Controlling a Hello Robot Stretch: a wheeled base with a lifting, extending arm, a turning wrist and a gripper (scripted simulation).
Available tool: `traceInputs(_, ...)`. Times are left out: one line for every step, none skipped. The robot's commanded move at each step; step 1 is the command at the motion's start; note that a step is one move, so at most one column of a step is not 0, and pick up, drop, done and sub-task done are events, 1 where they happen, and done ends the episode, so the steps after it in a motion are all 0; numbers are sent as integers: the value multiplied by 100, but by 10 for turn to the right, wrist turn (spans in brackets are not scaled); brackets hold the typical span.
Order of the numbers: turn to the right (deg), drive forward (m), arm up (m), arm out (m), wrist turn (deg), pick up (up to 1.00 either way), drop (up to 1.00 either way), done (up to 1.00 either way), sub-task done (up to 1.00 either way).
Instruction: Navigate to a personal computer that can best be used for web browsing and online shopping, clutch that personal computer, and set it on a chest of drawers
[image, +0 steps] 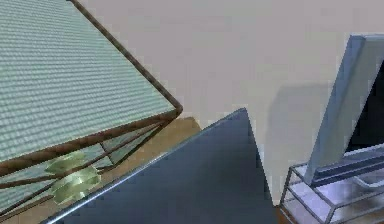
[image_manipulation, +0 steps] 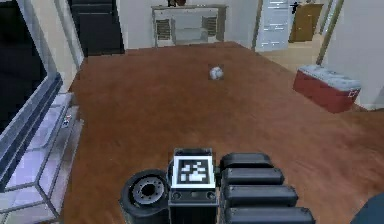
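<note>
A dark blue-grey flat slab (image: 190, 175) rises tilted from the forward view's bottom edge; I cannot tell what it is. A silver-framed screen (image: 355, 100) stands on a glass-and-metal stand (image: 325, 195) at the forward view's right. In the arm side view the drawn-in arm (image_manipulation: 255, 190) lies along the bottom edge, with a white marker square (image_manipulation: 192, 170) on it. Left of the marker sits the gripper's (image_manipulation: 148, 193) dark round body. Its far end cannot be made out, so I cannot tell whether it holds anything.
A lamp with a brown-framed pale green shade takes up the forward view's left. In the arm side view, a glass stand (image_manipulation: 40, 155) with a dark screen (image_manipulation: 18, 70) is at the left. Beyond lie open wood floor, a small pale ball (image_manipulation: 215, 72), a red box (image_manipulation: 325, 87), a dark cabinet (image_manipulation: 100, 25) and a pale console (image_manipulation: 188, 22).
</note>
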Motion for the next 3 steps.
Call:
traceInputs(-210,0,0,0,0,0,0,0,0)
traceInputs(450,0,0,0,0,0,0,0,0)
traceInputs(180,0,0,0,0,0,0,0,0)
